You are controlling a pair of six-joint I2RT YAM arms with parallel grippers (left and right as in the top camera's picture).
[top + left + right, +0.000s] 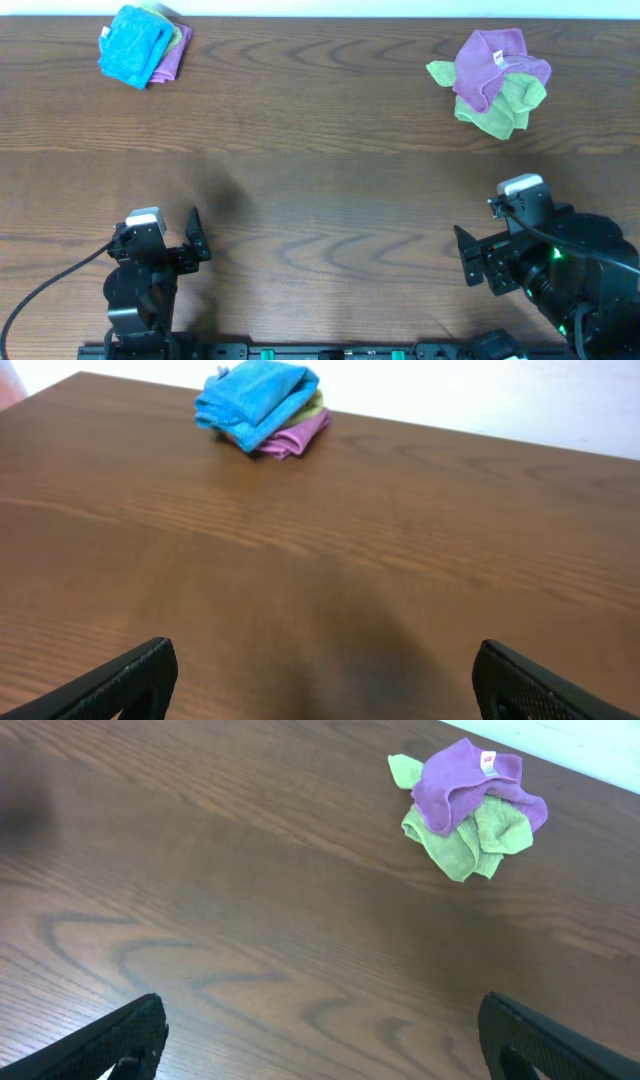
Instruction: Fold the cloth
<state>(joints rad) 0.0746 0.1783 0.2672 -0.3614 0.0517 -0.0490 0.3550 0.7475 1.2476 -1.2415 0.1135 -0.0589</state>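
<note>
Dark wood-grain table (pixel 320 200) fills the overhead view, with two heaps of cloths along its far edge and two robot arms parked at the bottom of the frame. The cloth (pixel 132 45), bright blue, lies in the upper left corner as a compact, roughly squarish bundle. It tops a small stack, with a folded purple cloth (pixel 174 60) and a sliver of green cloth (pixel 176 30) showing at the stack's right side. The blue bundle sits slightly askew to the table edge, with no clear long axis.

The left claw (pixel 320 675) is released and empty, its fingers spread wide at the lower corners of its wrist view. The blue cloth sits well ahead of it, toward the upper left of that view. The right claw (pixel 322 1025) is likewise spread and empty, and faces the other heap at upper right. There a crumpled purple cloth (pixel 490 60) lies over a crumpled lime-green cloth (pixel 500 112).

The count is five cloths in two heaps: one blue, two purple and two green. There are two claws, neither touching anything.

The left arm is plainly the nearer to the blue cloth, with the right arm well apart from it across the table. Any reach would run from the lower left up the frame. The blue cloth already looks folded.
</note>
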